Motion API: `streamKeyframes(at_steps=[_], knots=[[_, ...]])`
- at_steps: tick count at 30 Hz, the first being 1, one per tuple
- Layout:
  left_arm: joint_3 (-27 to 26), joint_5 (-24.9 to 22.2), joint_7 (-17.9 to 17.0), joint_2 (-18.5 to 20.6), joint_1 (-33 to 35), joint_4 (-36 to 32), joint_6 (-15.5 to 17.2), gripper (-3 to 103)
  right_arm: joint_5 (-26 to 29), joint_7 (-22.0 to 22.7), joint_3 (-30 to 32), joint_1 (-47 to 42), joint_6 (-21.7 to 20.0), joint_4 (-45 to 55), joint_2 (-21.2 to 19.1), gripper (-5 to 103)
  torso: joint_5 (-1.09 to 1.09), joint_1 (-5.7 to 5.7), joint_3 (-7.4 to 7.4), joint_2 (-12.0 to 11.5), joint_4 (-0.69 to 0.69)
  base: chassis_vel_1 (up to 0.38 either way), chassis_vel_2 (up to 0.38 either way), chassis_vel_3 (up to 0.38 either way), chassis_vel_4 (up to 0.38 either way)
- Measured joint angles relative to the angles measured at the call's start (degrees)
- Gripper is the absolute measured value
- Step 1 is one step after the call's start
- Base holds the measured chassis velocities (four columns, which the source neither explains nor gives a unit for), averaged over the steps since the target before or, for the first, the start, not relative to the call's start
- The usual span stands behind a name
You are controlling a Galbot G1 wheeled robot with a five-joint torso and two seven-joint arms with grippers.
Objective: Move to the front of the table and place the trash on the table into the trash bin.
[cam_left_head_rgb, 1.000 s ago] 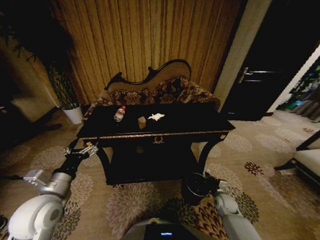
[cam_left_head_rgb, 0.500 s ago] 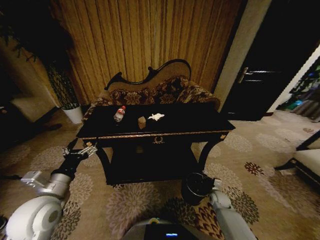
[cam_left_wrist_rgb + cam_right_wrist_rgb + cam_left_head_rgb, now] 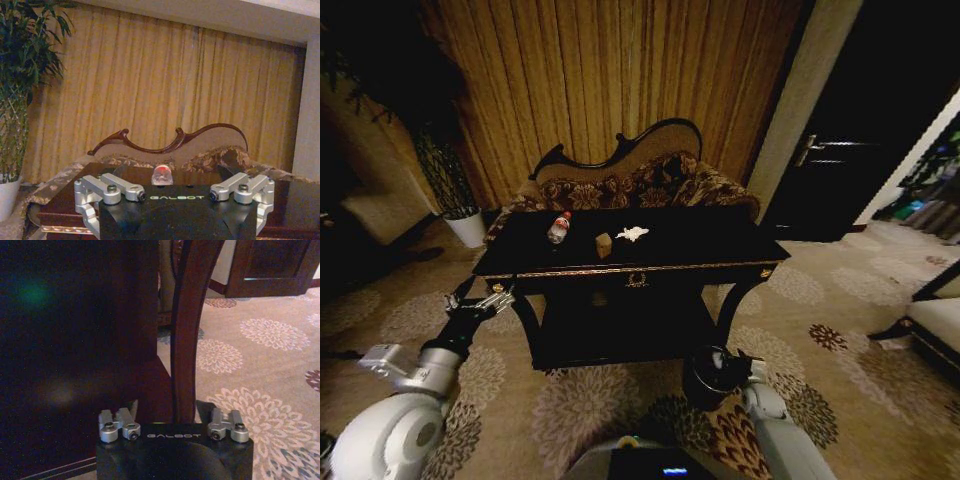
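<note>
Left claw (image 3: pixel 480 302) hovers wide, holding nothing, off the table's (image 3: pixel 720 245) left front corner. Right claw (image 3: pixel 728 362) low by trash bin (image 3: pixel 705 378); fingers cannot tell. Bottle (image 3: pixel 559 227), box (image 3: pixel 604 245), tissue (image 3: pixel 632 234) lie on the tabletop.

The glossy black table (image 3: pixel 720 240) is carrying a red-capped bottle (image 3: pixel 559 228), small cardboard box (image 3: pixel 604 245) and crumpled tissue (image 3: pixel 632 234).
</note>
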Motion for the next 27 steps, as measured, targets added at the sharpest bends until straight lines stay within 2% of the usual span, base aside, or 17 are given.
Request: streamKeyframes(at_steps=[1, 2, 3, 5, 7, 8, 24, 27], knots=[[-0.13, -0.04, 0.03, 0.0, 0.04, 0.01, -0.02, 100, 0.0, 0.01, 0.05, -0.14, 0.0, 0.16, -0.03, 72, 0.0, 0.0, 0.0, 0.0, 0.0, 0.0, 0.0, 0.0, 0.0], [-0.22, -0.07, 0.04, 0.02, 0.08, 0.01, -0.03, 100, 0.0, 0.02, 0.11, -0.25, 0.0, 0.35, -0.05, 78, 0.0, 0.0, 0.0, 0.0, 0.0, 0.0, 0.0, 0.0, 0.0], [-0.22, -0.07, 0.04, 0.02, 0.08, 0.01, -0.03, 100, 0.0, 0.02, 0.11, -0.25, 0.0, 0.35, -0.05, 78, 0.0, 0.0, 0.0, 0.0, 0.0, 0.0, 0.0, 0.0, 0.0], [-0.36, -0.11, 0.05, 0.06, 0.13, 0.0, -0.06, 100, 0.03, 0.03, 0.18, -0.44, 0.01, 0.7, -0.05, 89, 0.0, 0.0, 0.0, 0.0, 0.0, 0.0, 0.0, 0.0, 0.0], [-0.37, -0.12, 0.05, 0.06, 0.13, 0.0, -0.06, 100, 0.04, 0.03, 0.21, -0.48, 0.02, 0.75, -0.05, 89, 0.0, 0.0, 0.0, 0.0, 0.0, 0.0, 0.0, 0.0, 0.0], [-0.46, -0.14, 0.06, 0.07, 0.17, -0.01, -0.07, 100, 0.08, 0.03, 0.26, -0.64, 0.02, 0.87, -0.05, 97, 0.0, 0.0, 0.0, 0.0, 0.0, 0.0, 0.0, 0.0, 0.0], [-0.53, -0.23, 0.12, -0.12, 0.22, -0.13, -0.1, 100, 0.39, 0.09, 0.64, -1.12, 0.05, 1.66, -0.06, 100, 0.0, 0.0, 0.0, 0.0, 0.0, 0.0, 0.0, 0.0, 0.0], [-0.55, -0.25, 0.14, -0.14, 0.24, 0.0, -0.15, 100, 2.09, 0.1, 1.14, -2.17, 0.26, 4.73, -0.18, 100, 0.01, 0.0, 0.0, 0.0, 0.0, 0.0, 0.0, 0.0, 0.0]])
